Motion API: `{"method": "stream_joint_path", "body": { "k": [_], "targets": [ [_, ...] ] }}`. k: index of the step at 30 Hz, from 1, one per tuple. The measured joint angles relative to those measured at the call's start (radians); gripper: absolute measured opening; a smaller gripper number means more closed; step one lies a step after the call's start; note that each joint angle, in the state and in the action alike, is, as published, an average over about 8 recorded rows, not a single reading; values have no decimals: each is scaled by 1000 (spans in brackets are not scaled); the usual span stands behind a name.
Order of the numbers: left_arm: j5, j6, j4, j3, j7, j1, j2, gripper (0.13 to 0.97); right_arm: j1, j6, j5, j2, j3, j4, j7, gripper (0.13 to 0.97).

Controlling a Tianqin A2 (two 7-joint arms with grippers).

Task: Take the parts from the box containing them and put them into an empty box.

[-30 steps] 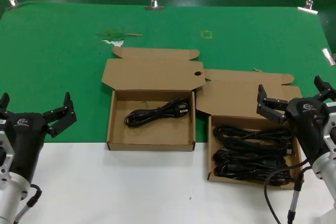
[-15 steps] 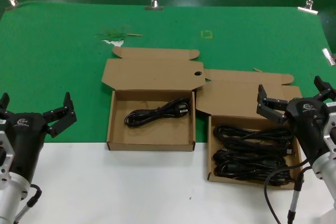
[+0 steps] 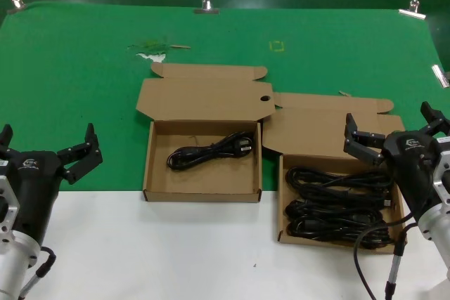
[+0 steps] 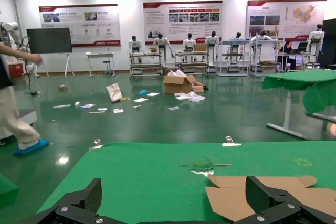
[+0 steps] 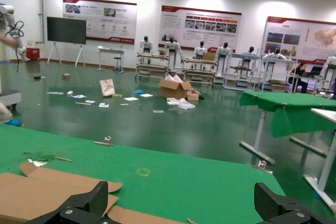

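No movement since half a second ago: both arms parked as before, cords and boxes unshifted.

Right gripper (image 3: 392,131) spread wide, holding nothing, poised above the far right corner of the box containing them (image 3: 339,234). Just below and in front of those fingertips, the parts (image 3: 337,201): several black cord bundles lying side by side across the box, filling most of its floor. Left gripper (image 3: 46,145) likewise released and bare, well apart from both boxes, off to the left of the empty box (image 3: 202,190). One cord bundle (image 3: 209,151) already on that box's floor, so "empty" only by name now.

Likely light, soft and floppy: rubbery cable that sags at both ends when lifted and may snag a neighbour's loop. Best taken across the middle of one bundle, where the strands run together, not at a plug or a loose end. Nearest candidate probably the bundle closest under the right gripper.

In the way: the upright box walls, low but enough to catch a trailing plug; the open lid flaps (image 3: 211,100) behind both boxes, overlapping at the holed corner. Green mat (image 3: 84,68) clamped beyond, white tabletop (image 3: 176,251) nearer the robot. Wrist views mostly of the hall beyond, fingertips (image 5: 84,203) at their lower edge.
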Motion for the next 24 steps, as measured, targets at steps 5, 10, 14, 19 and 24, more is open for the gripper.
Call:
{"method": "stream_joint_path", "body": {
  "k": [5, 10, 14, 19, 24],
  "targets": [
    [0, 0, 0, 0, 0, 0, 0, 966, 0, 0, 0, 0, 0, 0, 0, 966],
    [0, 0, 0, 0, 0, 0, 0, 966, 0, 0, 0, 0, 0, 0, 0, 966],
    [0, 0, 0, 0, 0, 0, 0, 966, 0, 0, 0, 0, 0, 0, 0, 966],
    [0, 0, 0, 0, 0, 0, 0, 966, 0, 0, 0, 0, 0, 0, 0, 966],
    [0, 0, 0, 0, 0, 0, 0, 966, 0, 0, 0, 0, 0, 0, 0, 966]
  ]
}}
